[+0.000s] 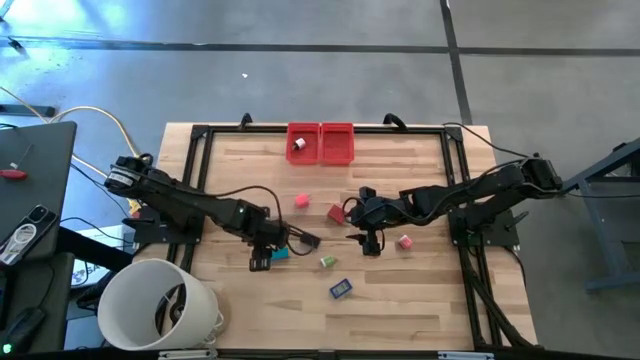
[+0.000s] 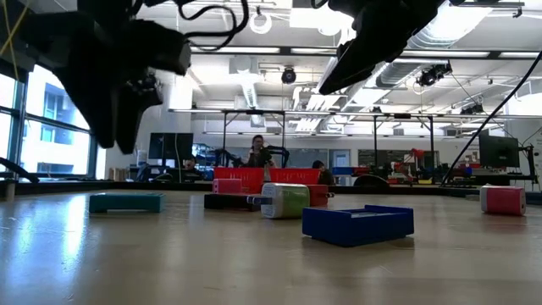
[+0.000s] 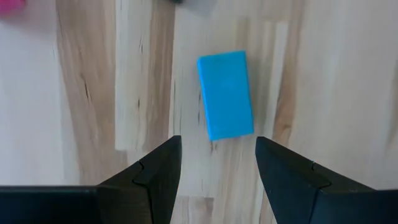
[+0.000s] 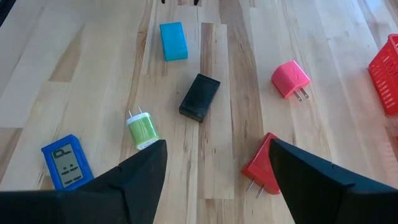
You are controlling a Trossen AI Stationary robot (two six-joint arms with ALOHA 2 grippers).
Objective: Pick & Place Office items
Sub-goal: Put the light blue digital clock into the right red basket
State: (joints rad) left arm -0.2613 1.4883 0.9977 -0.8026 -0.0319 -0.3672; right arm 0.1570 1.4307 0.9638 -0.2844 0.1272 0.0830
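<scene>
Seven small office items lie loose on the wooden table (image 1: 420, 290), and an eighth, white, sits inside the left of two red bins (image 1: 321, 143) at the far edge. Nearest the front edge is the dark blue piece (image 1: 341, 288), with a grey screen-like panel on its face; no writing on it can be read. Just behind it stands the green-and-white plug (image 1: 327, 261), then the teal block (image 1: 279, 254) and the black block (image 1: 307, 240). The left gripper (image 1: 262, 258) hovers above the table beside the teal block, its fingers (image 3: 155, 180) apart and empty, the block lying just ahead of the tips without touching them. Toward the right, a pink-and-white piece (image 1: 405, 241) rests alone with bare wood around it. The right gripper (image 1: 371, 243) hangs over the middle of the table, fingers (image 4: 134, 180) spread wide and holding nothing; the red plug (image 1: 335, 212) lies just beside it, prongs showing. Farther back is the pink plug (image 1: 301, 200), then open wood up to the bins. A black frame (image 1: 200, 135) runs along the table's sides and back. The white bucket (image 1: 155, 305) stands off the front left corner. White lettering on the bins in the low view is too small to read.
</scene>
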